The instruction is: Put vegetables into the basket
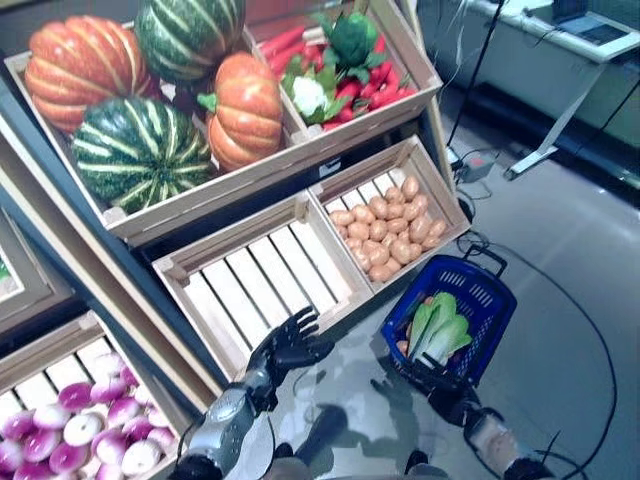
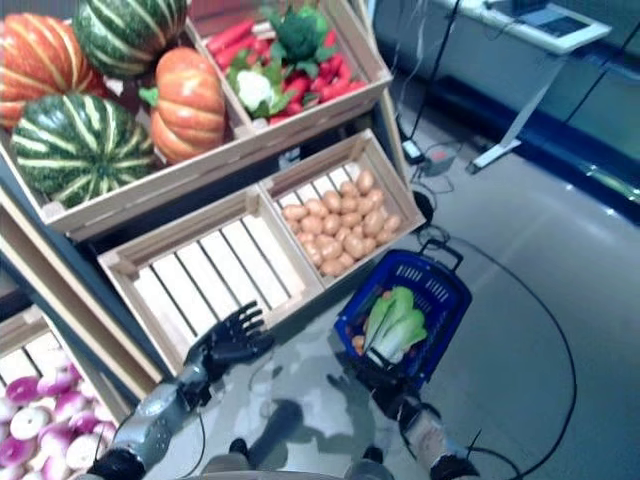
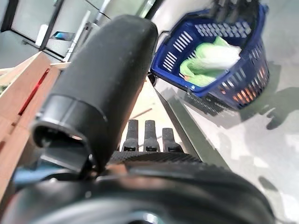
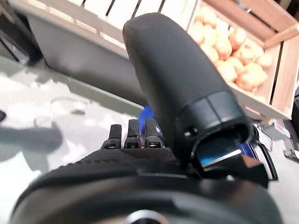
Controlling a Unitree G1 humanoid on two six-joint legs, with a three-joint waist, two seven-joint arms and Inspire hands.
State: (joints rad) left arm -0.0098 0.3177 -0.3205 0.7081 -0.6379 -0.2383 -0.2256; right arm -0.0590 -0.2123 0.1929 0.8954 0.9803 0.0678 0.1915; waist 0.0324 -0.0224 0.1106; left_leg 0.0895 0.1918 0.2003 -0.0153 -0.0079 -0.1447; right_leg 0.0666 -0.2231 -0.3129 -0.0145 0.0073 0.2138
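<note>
The blue plastic basket (image 1: pixel 485 292) stands on the floor in front of the wooden stand. A pale green leafy cabbage (image 1: pixel 438 327) and some orange pieces lie in it; both also show in the left wrist view (image 3: pixel 212 58). My left hand (image 1: pixel 290 345) is open and empty, fingers spread, at the front edge of an empty slatted crate (image 1: pixel 262 281). My right hand (image 1: pixel 432 382) is open, fingers straight, just at the basket's near rim. In the right wrist view my fingers (image 4: pixel 128 135) point straight out towards the basket's blue edge.
A crate of potatoes (image 1: pixel 388 225) sits right behind the basket. The stand's upper shelf juts out above the crates. A white table leg (image 1: pixel 555 125) and cables lie on the grey floor at the right.
</note>
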